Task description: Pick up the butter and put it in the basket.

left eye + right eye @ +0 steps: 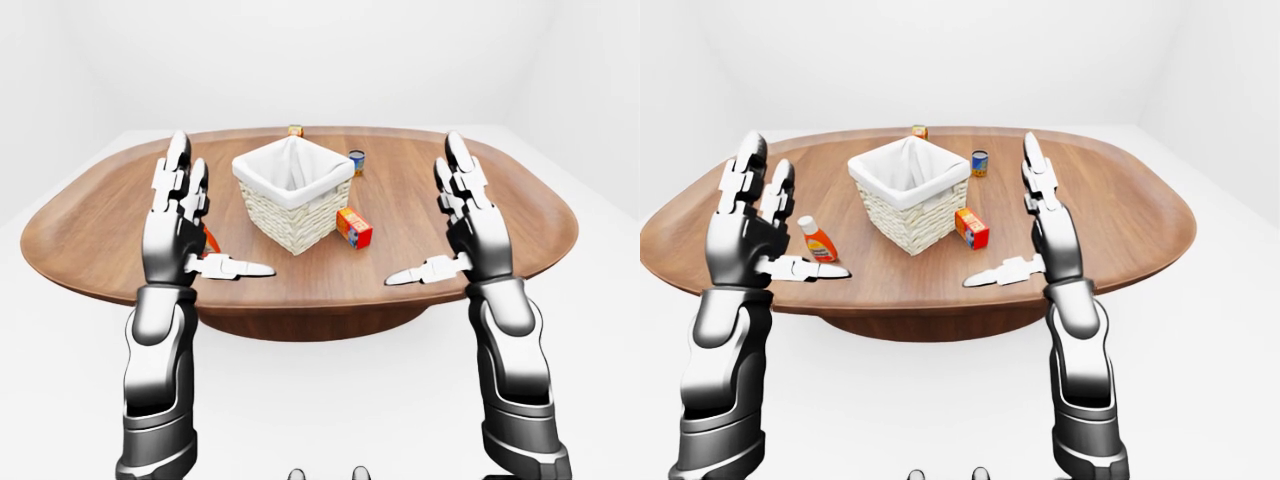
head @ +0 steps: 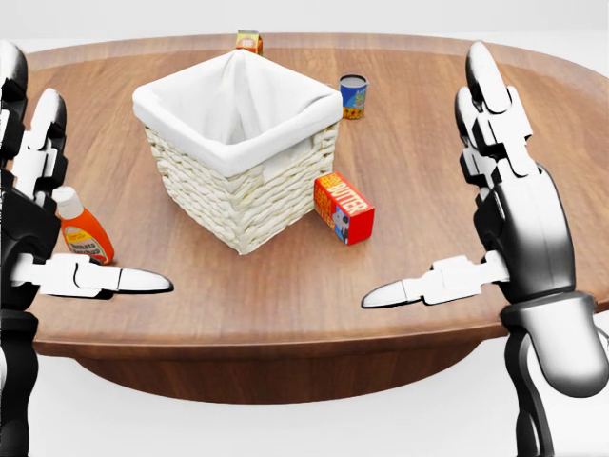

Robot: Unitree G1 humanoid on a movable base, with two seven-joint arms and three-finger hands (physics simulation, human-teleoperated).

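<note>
The butter (image 2: 343, 207) is a red and orange box lying on the wooden table (image 2: 428, 276) against the lower right corner of the basket (image 2: 238, 143), a white wicker one with a cloth liner and nothing showing inside. My right hand (image 2: 485, 190) is raised to the right of the butter, fingers straight up, thumb pointing left, open and holding nothing. At the left edge of the head view my left hand (image 2: 38, 209) is raised the same way, open, well apart from the basket.
An orange sauce bottle (image 2: 82, 227) stands just behind my left hand. A blue can (image 2: 353, 95) stands beyond the basket to the right. A small orange carton (image 2: 249, 41) sits near the table's far edge.
</note>
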